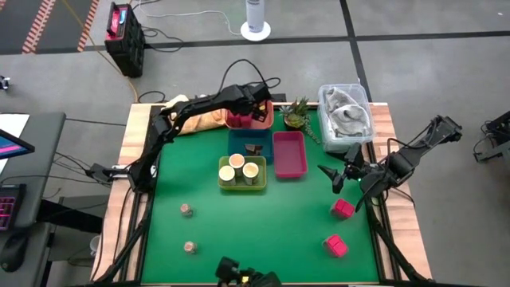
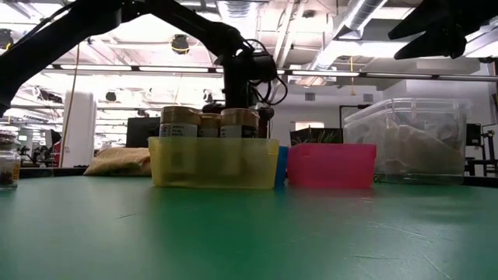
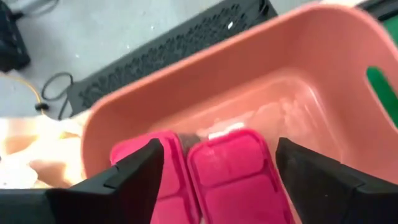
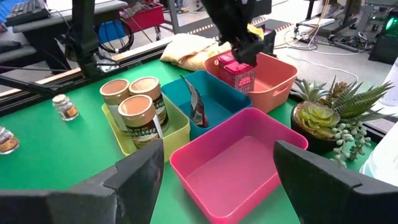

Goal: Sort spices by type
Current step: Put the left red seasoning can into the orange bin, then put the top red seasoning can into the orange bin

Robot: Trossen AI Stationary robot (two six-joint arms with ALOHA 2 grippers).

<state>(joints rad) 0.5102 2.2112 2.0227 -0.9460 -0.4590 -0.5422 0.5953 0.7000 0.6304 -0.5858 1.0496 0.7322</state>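
The left gripper hangs over the salmon tray, fingers parted around one pink packet directly beneath it, apparently just released beside another because they match; the right gripper waits wide open.

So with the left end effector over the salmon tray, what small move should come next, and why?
Probably lift the left end effector straight up out of the salmon tray: its fingers stand apart either side of a pink packet that sits beside another, so the drop looks done. Two pink packets still lie on the mat.
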